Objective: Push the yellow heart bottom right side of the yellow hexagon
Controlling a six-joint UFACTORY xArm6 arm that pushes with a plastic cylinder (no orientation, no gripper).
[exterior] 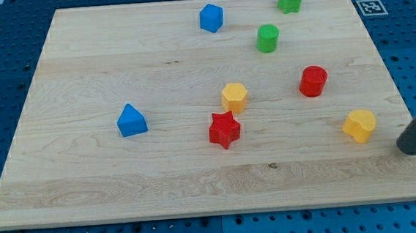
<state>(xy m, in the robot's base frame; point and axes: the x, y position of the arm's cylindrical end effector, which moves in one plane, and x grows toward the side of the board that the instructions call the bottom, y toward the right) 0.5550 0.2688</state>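
Tip [413, 146] just right of yellow heart [359, 125], seemingly apart | yellow hexagon [234, 97] far left | no gripper

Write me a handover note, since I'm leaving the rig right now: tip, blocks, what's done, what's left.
My tip sits at the board's right edge, right of the yellow heart, a small gap between them.
The yellow hexagon lies mid-board, the red star just below it.
Done: nothing visible; the heart lies far right of the hexagon.
Left: push the heart leftward to the hexagon's bottom-right, probably steering clear of the red star.
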